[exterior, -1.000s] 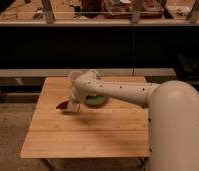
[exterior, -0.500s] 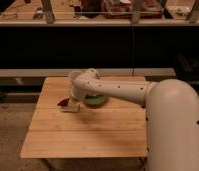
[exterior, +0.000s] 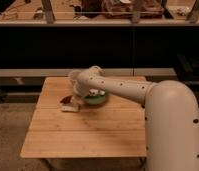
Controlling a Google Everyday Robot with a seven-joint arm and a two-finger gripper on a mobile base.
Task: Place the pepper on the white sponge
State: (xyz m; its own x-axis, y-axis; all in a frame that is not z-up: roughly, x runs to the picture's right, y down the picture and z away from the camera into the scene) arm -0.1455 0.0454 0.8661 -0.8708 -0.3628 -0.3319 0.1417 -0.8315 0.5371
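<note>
My pincer sits low over the left part of the light wooden slatted table, at the end of the white perforated arm. The wrist hides its tips, so I cannot tell how it stands. Just left of it I see the small dark red glossy pepper lying on the thin off-white square sponge; whether the pincer touches the pepper is unclear. The green round bowl is half covered by the arm. Since half a second ago the arm has swung slightly right and farther away.
</note>
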